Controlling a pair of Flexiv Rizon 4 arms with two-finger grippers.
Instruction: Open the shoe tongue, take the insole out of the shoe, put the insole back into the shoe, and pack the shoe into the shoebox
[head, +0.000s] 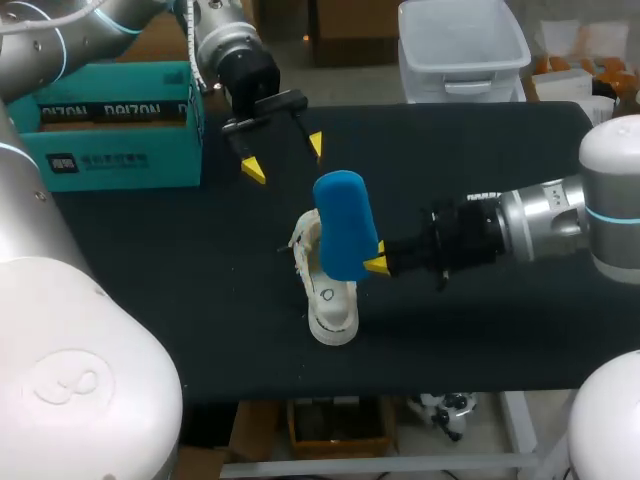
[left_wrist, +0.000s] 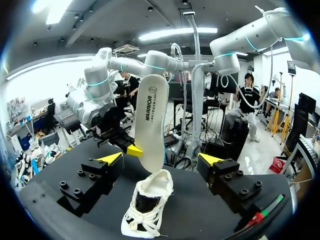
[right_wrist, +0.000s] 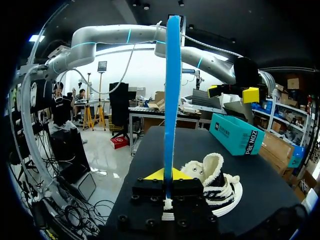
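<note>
One white shoe (head: 328, 300) stands on the black table (head: 150, 290), its opening partly hidden behind the insole. Just above it, one insole (head: 345, 225) — blue on one face, white on the other — stands upright, its lower end pinched between the closed fingers of the right gripper (head: 372, 264); both yellow tips show. Farther off, the left gripper (head: 284, 157) hangs wide open and empty, apart from the shoe. One teal box (head: 110, 130), partly hidden by the left arm, lies at the far left.

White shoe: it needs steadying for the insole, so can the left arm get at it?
Probably yes: the left arm hovers, jaws open, beyond the white lace-up shoe with nothing between; the flat blue insole stands above.
</note>
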